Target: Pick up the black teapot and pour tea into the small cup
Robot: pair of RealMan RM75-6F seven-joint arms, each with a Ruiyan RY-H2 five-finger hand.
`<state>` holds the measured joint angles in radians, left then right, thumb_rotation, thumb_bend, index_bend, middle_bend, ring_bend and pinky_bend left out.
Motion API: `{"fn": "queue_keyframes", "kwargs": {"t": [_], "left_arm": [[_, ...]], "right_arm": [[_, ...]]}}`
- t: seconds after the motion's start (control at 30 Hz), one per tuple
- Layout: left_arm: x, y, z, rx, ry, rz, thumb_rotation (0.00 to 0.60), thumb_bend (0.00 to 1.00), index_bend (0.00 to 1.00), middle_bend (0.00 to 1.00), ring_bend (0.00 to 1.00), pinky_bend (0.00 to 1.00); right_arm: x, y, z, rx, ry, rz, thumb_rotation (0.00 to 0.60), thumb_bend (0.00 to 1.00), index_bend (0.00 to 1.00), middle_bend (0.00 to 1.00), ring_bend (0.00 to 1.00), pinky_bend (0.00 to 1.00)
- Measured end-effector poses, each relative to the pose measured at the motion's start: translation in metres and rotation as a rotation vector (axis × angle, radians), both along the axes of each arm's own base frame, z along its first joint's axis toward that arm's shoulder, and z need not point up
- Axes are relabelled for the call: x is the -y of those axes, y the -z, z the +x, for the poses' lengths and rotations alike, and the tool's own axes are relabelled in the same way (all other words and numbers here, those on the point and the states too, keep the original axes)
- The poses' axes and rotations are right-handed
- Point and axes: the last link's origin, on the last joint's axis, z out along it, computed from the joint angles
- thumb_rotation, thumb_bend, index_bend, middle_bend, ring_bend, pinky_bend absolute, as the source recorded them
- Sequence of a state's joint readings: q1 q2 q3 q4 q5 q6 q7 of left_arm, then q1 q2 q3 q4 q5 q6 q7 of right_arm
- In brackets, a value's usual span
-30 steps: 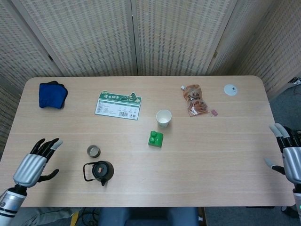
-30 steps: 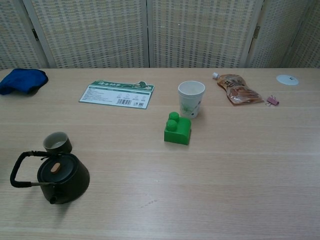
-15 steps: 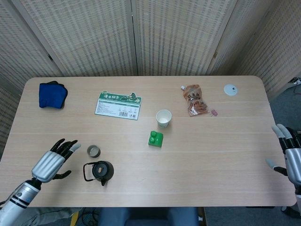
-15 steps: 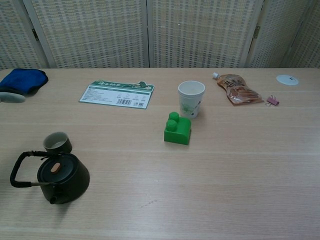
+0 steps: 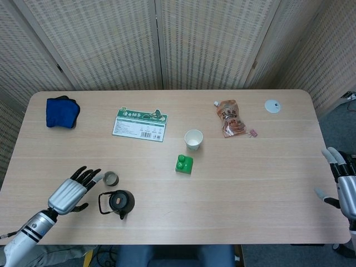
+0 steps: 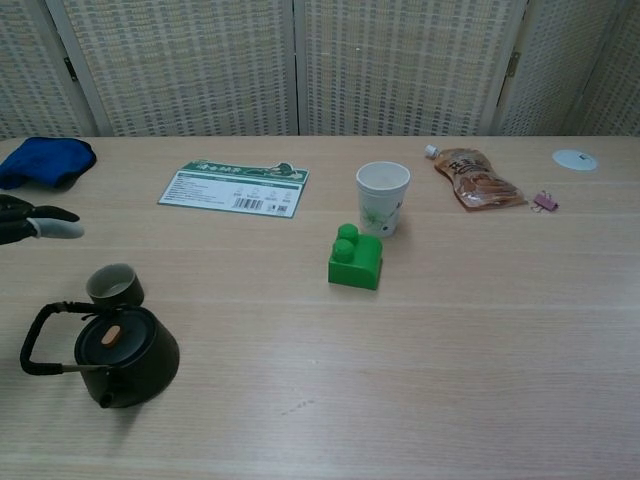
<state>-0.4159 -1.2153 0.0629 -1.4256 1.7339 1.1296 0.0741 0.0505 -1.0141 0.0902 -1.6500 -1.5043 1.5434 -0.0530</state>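
Observation:
The black teapot [image 5: 120, 202] [image 6: 123, 355] stands near the table's front left, its wire handle pointing left and its spout toward the front edge. Just behind it sits the small grey cup [image 5: 110, 178] [image 6: 113, 284], upright. My left hand [image 5: 72, 191] [image 6: 35, 223] hovers to the left of both with fingers spread and nothing in it; its fingertips reach close to the cup. My right hand [image 5: 344, 183] hangs open past the table's right edge, far from both objects.
A white paper cup [image 5: 193, 138] and a green block [image 5: 184, 163] stand mid-table. A green card [image 5: 139, 124] and a blue cloth [image 5: 61, 112] lie at the back left. A snack pouch [image 5: 230, 118], a pink clip [image 5: 253, 133] and a white disc [image 5: 272, 105] lie at the back right.
My left hand has moved right, toward the cup and teapot, and its fingertips now enter the chest view. The right hand has barely shifted.

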Motion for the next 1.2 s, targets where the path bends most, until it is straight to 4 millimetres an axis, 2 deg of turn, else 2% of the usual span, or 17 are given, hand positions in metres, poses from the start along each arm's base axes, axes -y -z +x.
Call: {"fn": "queue_keyframes", "kwargs": {"t": [0.4,1.2], "left_arm": [[-0.007,0.018,0.009,-0.046,0.019,-0.054,0.6,0.25,0.0,0.0,0.08,0.0],[-0.005,0.039,0.045,0.036,0.007,-0.141,0.6,0.25,0.0,0.0,0.08,0.0]], "right_arm": [[0.0,0.001,-0.001,0.0,0.004,0.006,0.6,0.08,0.1,0.09,0.08,0.2],[-0.006,-0.004,-0.008,0.007,0.015,-0.011,0.6,0.08,0.1,0.09,0.08,0.2]]}}
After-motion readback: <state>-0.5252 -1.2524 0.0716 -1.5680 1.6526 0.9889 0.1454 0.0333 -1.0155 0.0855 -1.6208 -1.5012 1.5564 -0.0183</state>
